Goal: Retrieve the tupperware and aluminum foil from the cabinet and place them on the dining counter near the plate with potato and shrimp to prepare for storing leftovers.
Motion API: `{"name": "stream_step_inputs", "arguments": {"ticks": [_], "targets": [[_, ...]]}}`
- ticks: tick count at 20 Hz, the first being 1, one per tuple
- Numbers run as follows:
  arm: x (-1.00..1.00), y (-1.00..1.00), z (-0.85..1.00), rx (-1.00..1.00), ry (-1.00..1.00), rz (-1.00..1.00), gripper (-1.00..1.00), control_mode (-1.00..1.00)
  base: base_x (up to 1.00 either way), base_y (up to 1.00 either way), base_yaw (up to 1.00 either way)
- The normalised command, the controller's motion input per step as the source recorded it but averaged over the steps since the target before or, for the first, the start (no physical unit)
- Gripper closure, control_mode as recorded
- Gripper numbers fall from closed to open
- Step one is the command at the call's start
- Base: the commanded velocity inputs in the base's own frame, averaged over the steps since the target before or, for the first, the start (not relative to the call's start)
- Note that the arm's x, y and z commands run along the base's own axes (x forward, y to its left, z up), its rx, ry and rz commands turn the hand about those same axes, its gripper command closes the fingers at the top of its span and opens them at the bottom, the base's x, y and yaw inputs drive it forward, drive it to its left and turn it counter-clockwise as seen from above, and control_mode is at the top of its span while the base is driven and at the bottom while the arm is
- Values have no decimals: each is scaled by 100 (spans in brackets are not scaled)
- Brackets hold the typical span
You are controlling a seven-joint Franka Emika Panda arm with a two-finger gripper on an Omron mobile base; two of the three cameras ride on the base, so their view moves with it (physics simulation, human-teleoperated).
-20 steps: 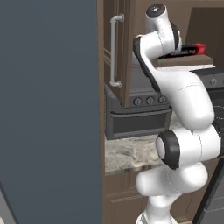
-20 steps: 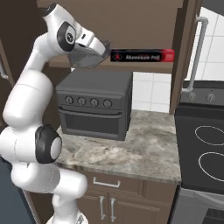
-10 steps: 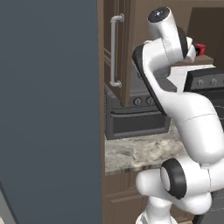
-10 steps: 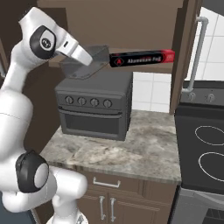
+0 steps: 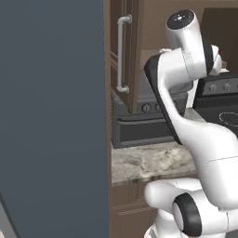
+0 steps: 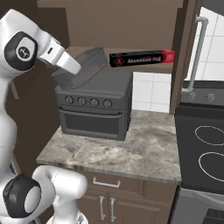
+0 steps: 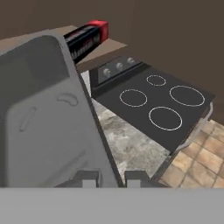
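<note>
The grey tupperware [image 6: 89, 64] hangs tilted in front of the open cabinet [image 6: 131, 26], just left of the shelf's front edge. My gripper [image 6: 77, 70] is shut on its rim. In the hand view the tupperware [image 7: 43, 122] takes up the left side, and its rim runs down between my fingertips [image 7: 85, 178], with the gripper [image 7: 111, 178] closed on it. The aluminum foil [image 6: 142, 58] lies lengthwise on the cabinet shelf, red end to the right, and appears past the tub as the aluminum foil [image 7: 87, 38]. The dining counter and plate are out of view.
A dark toaster oven [image 6: 96, 105] stands on the marble worktop [image 6: 131, 148] under the cabinet. A black stove [image 6: 205, 153] sits to its right. The open cabinet door with its silver handle [image 6: 197, 52] hangs at the right. A tall grey-blue panel [image 5: 51, 116] lies to the left.
My arm has swung back and to the left, drawing the tupperware off the shelf and away from the foil while tilting it. The foil box stays on the shelf.
</note>
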Motion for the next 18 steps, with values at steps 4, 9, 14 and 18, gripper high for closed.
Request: {"name": "stream_step_inputs", "arguments": {"ticks": [4,9,14,18], "targets": [[-89,5,-38,0,1,6,100,-100,0,0,0],[-73,0,-55,0,0,9,100,-100,0,0,0],[-50,-8,-40,2,0,11,100,-100,0,0,0],[-28,-15,-30,3,0,14,100,-100,0,0,0]]}}
